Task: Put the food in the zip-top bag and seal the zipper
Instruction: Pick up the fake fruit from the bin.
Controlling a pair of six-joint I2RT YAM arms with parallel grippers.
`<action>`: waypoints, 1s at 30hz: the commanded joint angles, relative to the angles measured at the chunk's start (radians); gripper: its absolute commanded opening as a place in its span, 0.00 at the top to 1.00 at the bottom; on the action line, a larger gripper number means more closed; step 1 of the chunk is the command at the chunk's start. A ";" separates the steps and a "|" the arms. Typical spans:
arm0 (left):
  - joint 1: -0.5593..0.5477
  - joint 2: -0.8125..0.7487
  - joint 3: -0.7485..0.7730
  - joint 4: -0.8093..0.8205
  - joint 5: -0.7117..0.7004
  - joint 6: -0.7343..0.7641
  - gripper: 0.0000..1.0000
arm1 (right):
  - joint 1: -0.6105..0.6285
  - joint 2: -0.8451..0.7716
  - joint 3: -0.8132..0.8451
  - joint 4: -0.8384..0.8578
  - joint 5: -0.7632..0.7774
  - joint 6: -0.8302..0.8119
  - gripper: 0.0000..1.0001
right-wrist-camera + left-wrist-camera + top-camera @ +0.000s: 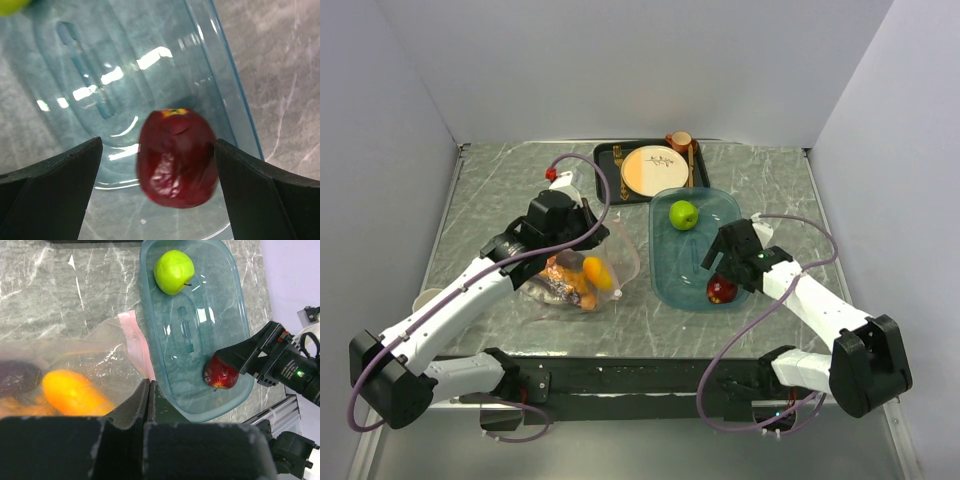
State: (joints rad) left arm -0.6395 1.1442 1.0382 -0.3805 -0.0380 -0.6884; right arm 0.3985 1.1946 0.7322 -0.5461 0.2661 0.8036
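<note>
Right pincer (pixel 157 155) gapes astride glossy red apple (pixel 177 167); left pincer (pixel 149 390) pinches crinkly zip-top bag (pixel 100 347).

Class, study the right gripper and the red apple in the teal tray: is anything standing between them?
Nothing visible does. The right gripper is open, its fingers either side of the red apple in the wrist view, with only bare teal tray around it.

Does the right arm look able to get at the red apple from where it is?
Probably yes. The right gripper hangs open over the red apple in the teal tray, one jaw to each side, and nothing lies between them.
</note>
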 commanded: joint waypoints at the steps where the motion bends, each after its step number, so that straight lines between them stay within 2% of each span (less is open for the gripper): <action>1: -0.005 0.014 0.026 0.038 0.021 0.021 0.99 | 0.002 0.006 -0.007 -0.014 0.022 0.025 0.00; 8: -0.005 0.009 0.023 0.038 0.012 0.020 0.99 | 0.029 0.014 -0.030 0.023 -0.044 -0.010 0.00; 15: -0.005 -0.001 0.011 0.038 0.009 0.018 0.99 | 0.060 0.077 -0.014 0.037 -0.045 -0.026 0.01; 18: -0.005 -0.003 0.017 0.031 0.007 0.021 0.99 | 0.060 0.094 -0.016 0.064 -0.079 -0.027 0.11; 19: -0.005 -0.004 0.017 0.028 0.007 0.021 0.99 | 0.059 0.094 -0.019 0.080 -0.091 -0.026 0.21; 21: -0.005 -0.009 0.016 0.023 0.001 0.023 0.99 | 0.057 0.079 -0.033 0.138 -0.129 -0.046 0.33; 24: -0.005 -0.020 0.008 0.020 -0.007 0.020 0.99 | 0.057 0.063 -0.014 0.185 -0.160 -0.058 0.43; 30: -0.005 -0.035 0.002 0.017 -0.003 0.012 0.99 | 0.050 0.120 0.084 0.239 -0.124 -0.081 0.44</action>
State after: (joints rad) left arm -0.6395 1.1446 1.0382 -0.3828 -0.0322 -0.6884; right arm 0.4538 1.2854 0.7208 -0.4015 0.1188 0.7483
